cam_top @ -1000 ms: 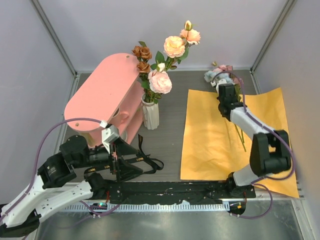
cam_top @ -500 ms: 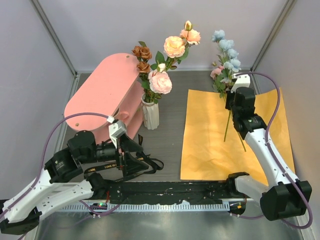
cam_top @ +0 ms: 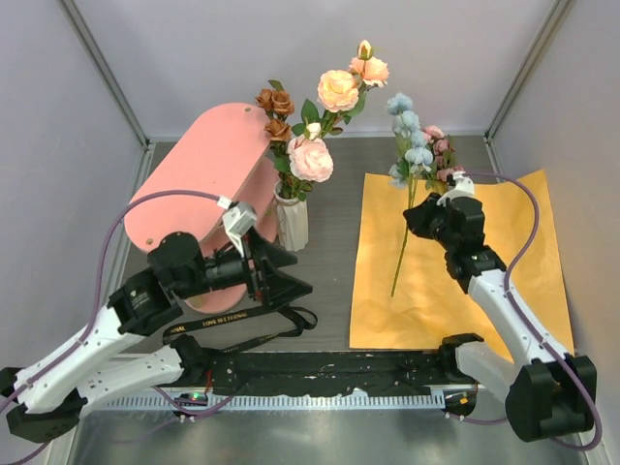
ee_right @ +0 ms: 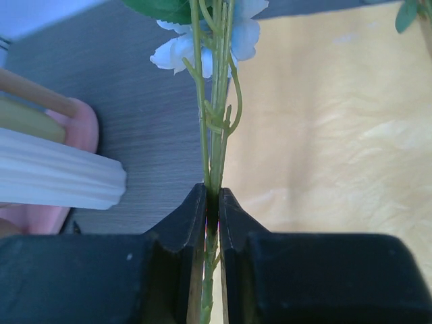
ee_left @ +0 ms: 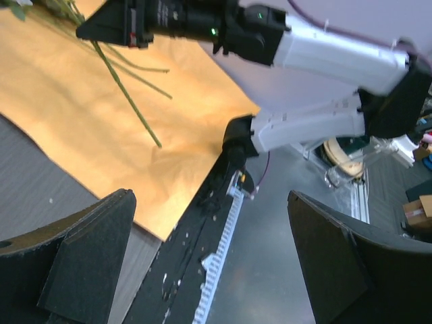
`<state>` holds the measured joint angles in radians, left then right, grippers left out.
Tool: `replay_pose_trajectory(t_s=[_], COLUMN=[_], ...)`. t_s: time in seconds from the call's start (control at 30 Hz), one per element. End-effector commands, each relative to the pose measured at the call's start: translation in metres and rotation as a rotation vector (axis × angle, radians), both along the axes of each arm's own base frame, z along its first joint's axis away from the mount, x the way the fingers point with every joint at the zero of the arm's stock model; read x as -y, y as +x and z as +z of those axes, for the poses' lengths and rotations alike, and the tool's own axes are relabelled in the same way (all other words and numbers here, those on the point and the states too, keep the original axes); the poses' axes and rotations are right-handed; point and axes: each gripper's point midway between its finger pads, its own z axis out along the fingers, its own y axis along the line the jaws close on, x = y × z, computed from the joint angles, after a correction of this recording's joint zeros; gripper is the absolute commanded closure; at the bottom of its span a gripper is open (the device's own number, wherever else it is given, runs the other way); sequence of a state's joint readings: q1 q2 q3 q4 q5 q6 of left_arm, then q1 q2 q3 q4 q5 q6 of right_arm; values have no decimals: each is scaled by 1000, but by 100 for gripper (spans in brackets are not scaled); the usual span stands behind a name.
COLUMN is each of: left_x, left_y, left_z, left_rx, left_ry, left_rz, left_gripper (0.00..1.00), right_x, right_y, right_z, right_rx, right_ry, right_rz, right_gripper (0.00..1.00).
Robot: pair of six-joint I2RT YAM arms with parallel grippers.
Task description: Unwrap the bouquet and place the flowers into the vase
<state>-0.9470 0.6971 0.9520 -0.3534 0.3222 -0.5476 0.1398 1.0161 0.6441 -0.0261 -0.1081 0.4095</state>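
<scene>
Two black fingers (ee_right: 179, 226) of the right gripper (ee_right: 211, 197) were pressed tight on some thin green stems (ee_right: 214, 135). It was gripping a bunch of pale blue flowers (cam_top: 407, 121). The blue heads stood up above the gripper, with a few small pink ones right beside them. The long stem ends hung down below it, over the orange paper (cam_top: 465, 291).

The paper lay flat and open on the table (cam_top: 339, 194), under the gripper and out to its right. The white vase (cam_top: 293, 221) stood off to the gripper's left, apart from it. It held pink, peach and brownish roses (cam_top: 310, 157) that stood up tall.

The left gripper (cam_top: 286, 273) had its jaws spread wide, and nothing was between them. It hung high, with the vase just past its tips. The pink shelf (cam_top: 199, 179) stood behind it and to its left, right beside the vase. A black ribbon (cam_top: 247, 325) lay loose on the table under that gripper, near the arm bases.
</scene>
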Motion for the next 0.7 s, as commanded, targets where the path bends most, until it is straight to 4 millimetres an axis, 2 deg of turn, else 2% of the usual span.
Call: replay_pose_trajectory(t_s=[0.0,0.07,0.13,0.2,0.27,0.3,0.33,0.37,0.4,0.47,0.5,0.53,0.6,0.67], left_x=[29,40,61,81,95,95,115,121,124,144,145,157,163,174], left_y=[28,35,47,56,62,58,70,72,70,78,77,83,83,86], left_z=[95,115,142,165,175,196,184,187,200,195,206,197,205,199], left_rx=[133,158,175,191,200,222,203,205,216,195,206,183,189,170], left_ry=[-215,-237,-271,-305,-308,-328,-291,-289,-307,-300,-320,-307,-325,-317], left_rz=[40,33,20,-7,-26,-51,-63,-74,-96,-126,-136,-151,-169,-189], left_gripper=[0,0,0,2,3,4,5,5,5,4,4,5,10,12], right_x=[-3,5,12,10,1,-3,-11,-15,-20,-33,-36,-40,-51,-62], right_y=[-4,-15,-31,-46,-67,-76,-90,-98,-111,-131,-145,-154,-172,-182], right_z=[109,146,191,224,251,264,274,281,289,298,305,308,313,313], right_rx=[279,374,491,579,663,697,733,761,797,853,894,918,963,970], right_ry=[104,108,118,124,130,136,146,154,158,166,171,176,190,205], right_rz=[-6,-37,-61,-34,40,66,123,152,190,289,321,358,448,531], right_gripper=[99,99,99,99,99,99,99,99,99,99,99,99,99,99])
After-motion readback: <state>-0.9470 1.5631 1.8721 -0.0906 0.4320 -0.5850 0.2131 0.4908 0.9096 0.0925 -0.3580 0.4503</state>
